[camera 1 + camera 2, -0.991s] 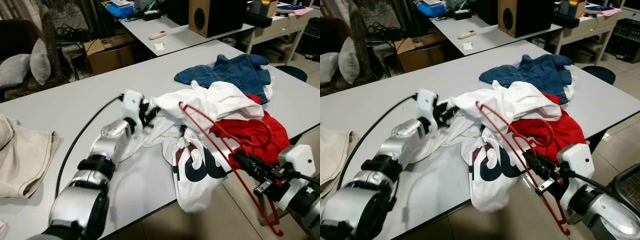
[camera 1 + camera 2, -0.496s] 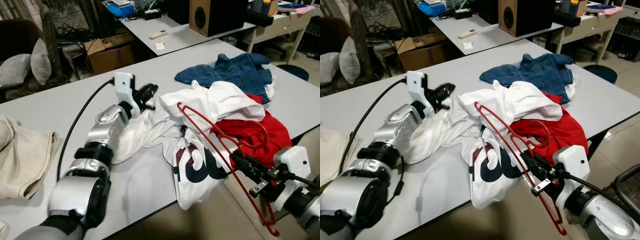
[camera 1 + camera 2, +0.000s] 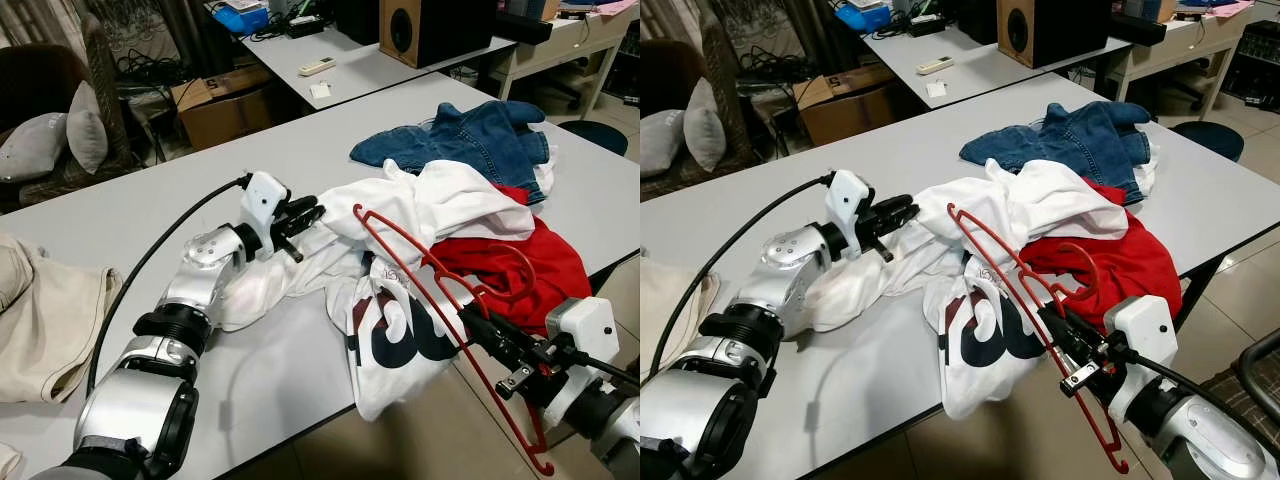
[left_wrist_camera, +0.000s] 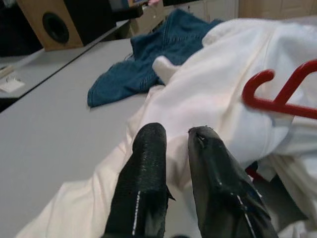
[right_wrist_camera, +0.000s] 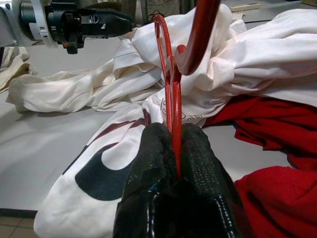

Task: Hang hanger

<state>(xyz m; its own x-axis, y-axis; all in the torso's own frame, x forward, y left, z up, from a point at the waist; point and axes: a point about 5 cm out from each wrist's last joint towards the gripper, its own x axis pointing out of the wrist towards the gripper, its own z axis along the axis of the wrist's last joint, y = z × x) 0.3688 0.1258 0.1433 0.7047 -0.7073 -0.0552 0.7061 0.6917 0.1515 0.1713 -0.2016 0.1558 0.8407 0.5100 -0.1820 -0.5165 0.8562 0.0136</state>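
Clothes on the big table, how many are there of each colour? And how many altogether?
White: 1, the printed white shirt
Red: 1, the red garment
Blue: 1, the denim piece
Beige: 1, the beige cloth at the table's left end
Total: 4, as far as the heap shows

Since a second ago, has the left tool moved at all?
Yes. The left tool rose off the white shirt, turned a little and is now just above the shirt, empty.
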